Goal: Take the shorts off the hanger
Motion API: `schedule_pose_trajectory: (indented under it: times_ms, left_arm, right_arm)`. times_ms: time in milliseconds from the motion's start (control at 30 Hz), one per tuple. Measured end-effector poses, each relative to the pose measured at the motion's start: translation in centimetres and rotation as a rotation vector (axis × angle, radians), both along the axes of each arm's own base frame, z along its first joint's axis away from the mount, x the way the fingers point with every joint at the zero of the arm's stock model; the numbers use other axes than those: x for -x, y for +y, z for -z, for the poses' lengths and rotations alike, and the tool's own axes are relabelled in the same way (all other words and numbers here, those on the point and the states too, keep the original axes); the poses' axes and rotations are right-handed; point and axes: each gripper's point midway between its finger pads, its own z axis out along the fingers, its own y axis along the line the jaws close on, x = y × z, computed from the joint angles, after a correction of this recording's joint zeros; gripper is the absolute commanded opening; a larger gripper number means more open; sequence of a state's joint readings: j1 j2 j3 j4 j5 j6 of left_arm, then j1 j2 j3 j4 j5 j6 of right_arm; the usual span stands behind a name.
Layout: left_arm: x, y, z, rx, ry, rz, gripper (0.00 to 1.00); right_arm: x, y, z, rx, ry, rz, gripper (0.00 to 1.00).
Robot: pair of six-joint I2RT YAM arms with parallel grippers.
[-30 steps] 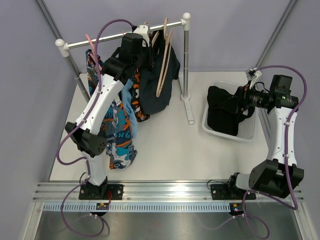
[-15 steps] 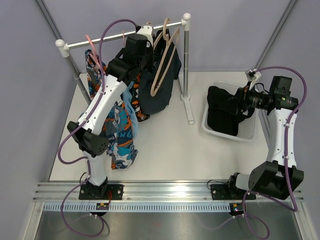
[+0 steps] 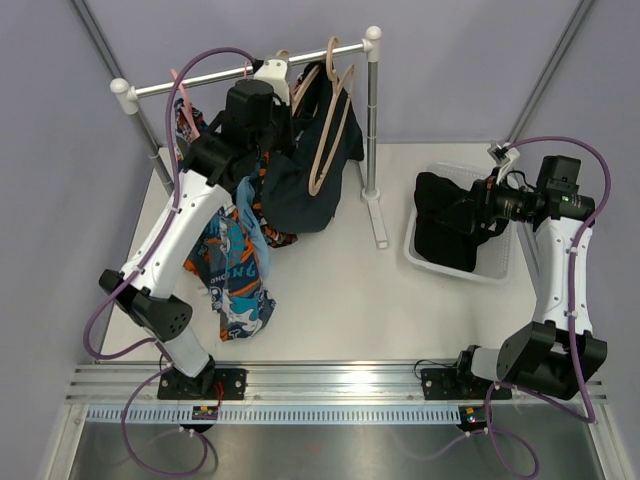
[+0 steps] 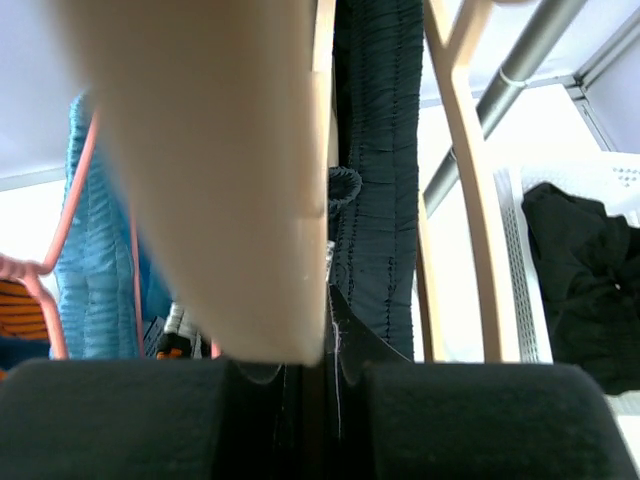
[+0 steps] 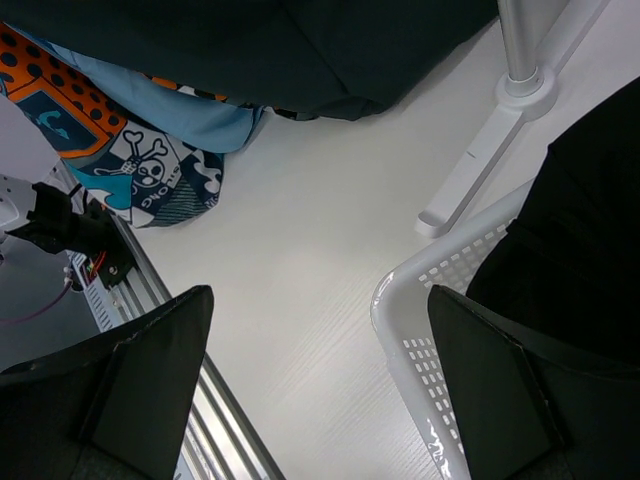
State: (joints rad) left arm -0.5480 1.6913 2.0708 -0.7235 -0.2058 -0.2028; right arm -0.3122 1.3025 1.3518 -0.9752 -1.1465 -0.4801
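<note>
- left pincer (image 4: 300, 378): raised at the white-posted metal clothes rail (image 3: 200, 82). Its jaws are drawn narrow, with the pale wooden hanger (image 3: 330, 110) and dark cloth between them. Whether they actually clamp either one cannot be told.
- change noted: within the last second the left wrist has slid leftward along the rail and the elbow has swung out to the left. The wooden hanger has swung with it, its hook staying up at the bar.
- dark navy shorts (image 3: 300, 185), gathered waistband: still draped on that hanger, not freed.
- orange, black and white blotch-patterned shorts (image 3: 268, 230): hanging beside the navy pair, mostly covered.
- plain black shorts (image 3: 445, 225): lying in the white perforated plastic basket (image 3: 490, 262) on the white table (image 3: 340, 300). Judged already removed.
- right pincer (image 5: 318, 320): jaws wide apart and empty, over the basket's rim, unmoved.
- teal patterned garment (image 3: 235, 270): hanging at left, not a task item.
- assessment: the sideways shift reads as a pull to work the navy pair off its hanger. One pair appears done and two remain.
</note>
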Motion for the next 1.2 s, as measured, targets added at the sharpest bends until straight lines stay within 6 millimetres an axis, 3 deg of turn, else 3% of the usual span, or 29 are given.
schedule_pose_trajectory:
  times_ms: [200, 500, 600, 867, 1067, 1200]
  left_arm:
    - [1.0, -0.3, 1.2, -0.001, 0.022, 0.033, 0.0]
    - [4.7, 0.8, 6.6, -0.029, 0.132, 0.071, 0.0]
    - [6.9, 1.4, 7.8, -0.025, 0.157, 0.093, 0.0]
    - [12.9, 2.2, 8.4, 0.013, 0.179, 0.172, 0.0]
    - [18.1, 2.8, 12.7, 0.015, 0.292, 0.236, 0.0]
    - [20.8, 1.9, 15.4, 0.001, 0.373, 0.305, 0.0]
  right_arm:
    - [0.3, 0.1, 0.3, 0.01, -0.001, -0.015, 0.97]
    - [1.7, 1.6, 0.9, 0.024, 0.016, -0.088, 0.97]
    - [2.1, 2.2, 1.0, 0.025, 0.021, -0.112, 0.96]
    - [2.4, 4.6, 1.5, 0.058, 0.048, -0.165, 0.96]
    - [2.2, 6.5, 1.6, 0.053, 0.076, -0.135, 0.94]
    - [2.1, 8.1, 1.8, 0.042, 0.097, -0.094, 0.93]
